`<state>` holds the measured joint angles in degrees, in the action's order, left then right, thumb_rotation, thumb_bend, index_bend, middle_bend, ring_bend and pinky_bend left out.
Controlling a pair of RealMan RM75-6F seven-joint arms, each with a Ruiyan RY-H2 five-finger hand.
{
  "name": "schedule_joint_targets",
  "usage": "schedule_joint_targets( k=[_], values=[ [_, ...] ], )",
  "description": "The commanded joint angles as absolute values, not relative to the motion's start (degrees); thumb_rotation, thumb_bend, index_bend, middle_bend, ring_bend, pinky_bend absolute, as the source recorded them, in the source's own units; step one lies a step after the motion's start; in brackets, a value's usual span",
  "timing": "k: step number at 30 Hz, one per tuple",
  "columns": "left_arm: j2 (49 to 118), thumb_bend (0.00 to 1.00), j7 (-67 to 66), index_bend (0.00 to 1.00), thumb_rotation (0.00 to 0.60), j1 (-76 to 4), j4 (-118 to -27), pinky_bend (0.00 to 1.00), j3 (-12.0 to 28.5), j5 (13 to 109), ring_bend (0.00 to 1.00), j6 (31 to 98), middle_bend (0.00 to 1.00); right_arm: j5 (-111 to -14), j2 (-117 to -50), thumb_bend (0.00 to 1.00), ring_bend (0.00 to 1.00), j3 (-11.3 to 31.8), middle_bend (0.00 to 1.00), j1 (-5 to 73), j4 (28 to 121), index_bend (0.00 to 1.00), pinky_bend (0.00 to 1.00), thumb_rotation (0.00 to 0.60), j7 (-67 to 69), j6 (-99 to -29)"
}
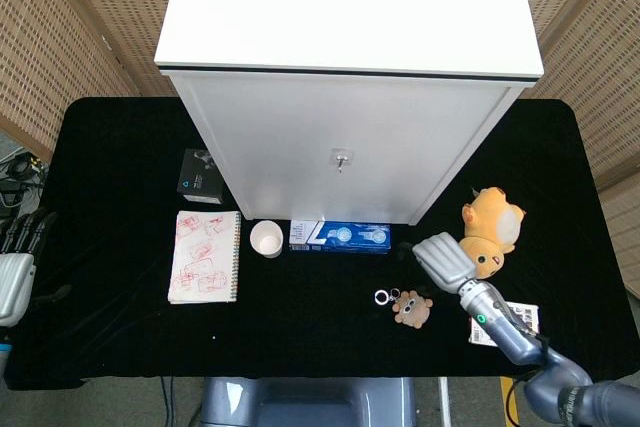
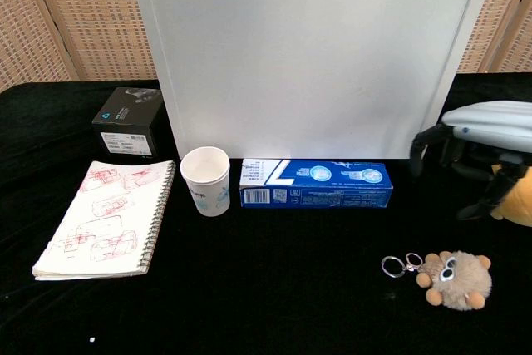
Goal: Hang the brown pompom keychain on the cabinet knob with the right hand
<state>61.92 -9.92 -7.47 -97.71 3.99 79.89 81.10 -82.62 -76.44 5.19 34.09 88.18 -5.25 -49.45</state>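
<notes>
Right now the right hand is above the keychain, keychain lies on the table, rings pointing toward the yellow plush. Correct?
One thing is off: the rings point away from the yellow plush, toward the notebook side. The chest view shows them on the left of the pompom. The rest holds: the right hand is above the keychain, which lies on the table.

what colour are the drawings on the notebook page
Red sketches on a white page of the notebook, clearest in the chest view.
</notes>
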Motion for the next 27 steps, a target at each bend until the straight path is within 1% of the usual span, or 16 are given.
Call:
schedule_joint_targets(
  k=[1,3,7,14,18,22,27],
  values=[
    [62.02,0.00,-10.13,0.00,0.600,-7.35,-97.27,0.00,4.14,79.61,0.00,81.45,0.00,-75.89,-81.89,0.35,0.95,6.96,0.93,38.09,87.31,0.48,1.00,0.600,-9.64,-43.86],
    [62.10,0.00,-10.06,0.00,0.600,-7.31,-97.00,0.00,4.17,79.42,0.00,81.47,0.00,-73.37,-83.71,0.38,0.95,6.92,0.93,38.70,86.48,0.51,1.00,0.600,-11.74,-43.07],
    [61.93,0.00,-9.19,0.00,0.600,-7.38,-96.74,0.00,4.22,79.03,0.00,81.05,0.00,-68.31,-87.28,0.44,0.95,6.10,0.93,38.97,84.94,0.52,1.00,0.600,-17.86,-44.08],
    [61.87,0.00,-8.90,0.00,0.600,-7.46,-96.79,0.00,4.03,79.21,0.00,80.83,0.00,-63.80,-89.77,0.46,0.95,4.78,0.93,39.39,83.99,0.52,1.00,0.600,-22.75,-44.90],
    [61.93,0.00,-9.02,0.00,0.600,-7.61,-96.88,0.00,3.95,79.15,0.00,80.53,0.00,-62.76,-90.59,0.47,0.95,3.75,0.93,39.35,82.79,0.51,1.00,0.600,-23.76,-45.07],
    [62.08,0.00,-9.23,0.00,0.600,-7.73,-97.00,0.00,3.79,79.25,0.00,80.30,0.00,-62.77,-91.66,0.51,0.95,3.12,0.93,39.22,81.69,0.52,1.00,0.600,-23.63,-45.47],
    [62.29,0.00,-9.75,0.00,0.600,-7.86,-97.09,0.00,3.64,79.32,0.00,80.16,0.00,-63.87,-92.47,0.51,0.95,2.32,0.93,39.16,80.89,0.52,1.00,0.600,-23.28,-45.83]
  ],
)
